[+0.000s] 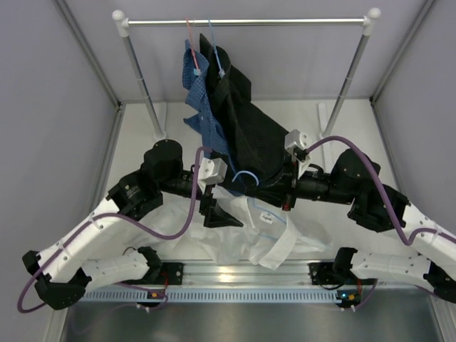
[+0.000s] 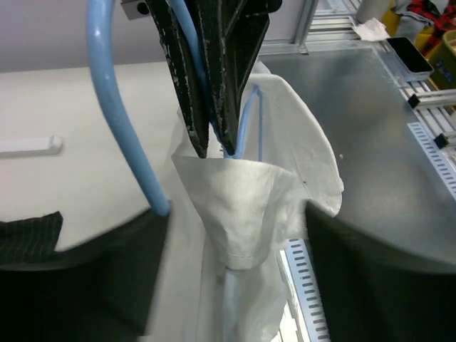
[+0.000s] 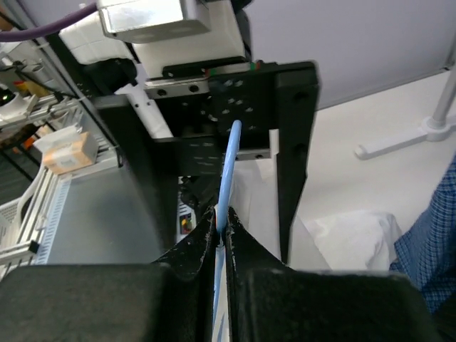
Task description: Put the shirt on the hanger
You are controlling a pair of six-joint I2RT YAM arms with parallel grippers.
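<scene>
Grey walls (image 1: 43, 107); white table (image 1: 135, 135); steel garment rail (image 1: 249, 22).

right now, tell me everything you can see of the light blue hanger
The hanger is thin, smooth, light-blue wire. In the left wrist view its rounded hook curves free to one side. Its narrow neck is pinched in the shut right gripper. Below that, its wires run into the white shirt, whose fabric hides the rest. It sits between the open jaws of the left gripper, which do not clamp it.
</scene>
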